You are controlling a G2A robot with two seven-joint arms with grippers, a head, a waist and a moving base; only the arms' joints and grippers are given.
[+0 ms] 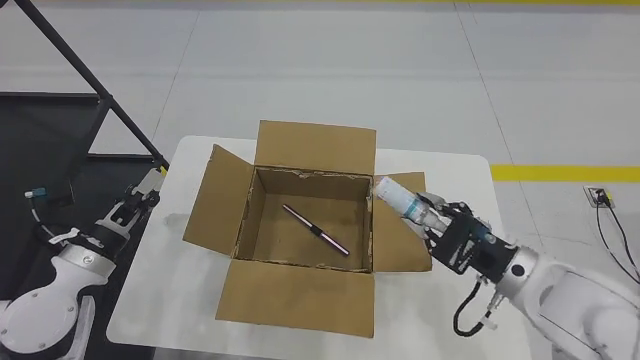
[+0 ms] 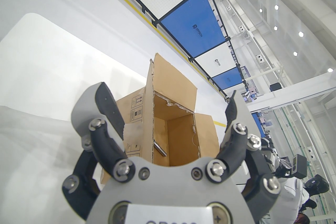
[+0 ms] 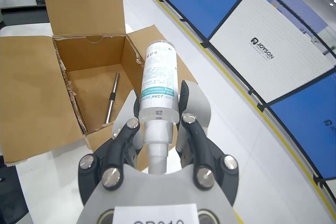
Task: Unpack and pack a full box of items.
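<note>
An open cardboard box (image 1: pixel 300 300) stands mid-table with its flaps spread. A slim metal rod (image 1: pixel 316 229) lies on its floor, also in the right wrist view as the rod (image 3: pixel 112 97) and in the left wrist view as the rod (image 2: pixel 159 148). My right gripper (image 1: pixel 432 216) is shut on a white spray bottle (image 1: pixel 400 198) with its base over the box's right flap; in the right wrist view the bottle (image 3: pixel 158 83) sits between the fingers (image 3: pixel 184 95). My left gripper (image 1: pixel 148 200) is open and holds nothing at the table's left edge, its fingers (image 2: pixel 109 107) facing the box (image 2: pixel 181 130).
The white table (image 1: pixel 450 290) has bare surface to the right of the box and a strip at the left. A black metal frame (image 1: pixel 90 90) stands beyond the table's left side. Blue and white partition panels (image 3: pixel 236 12) line the floor behind a yellow line.
</note>
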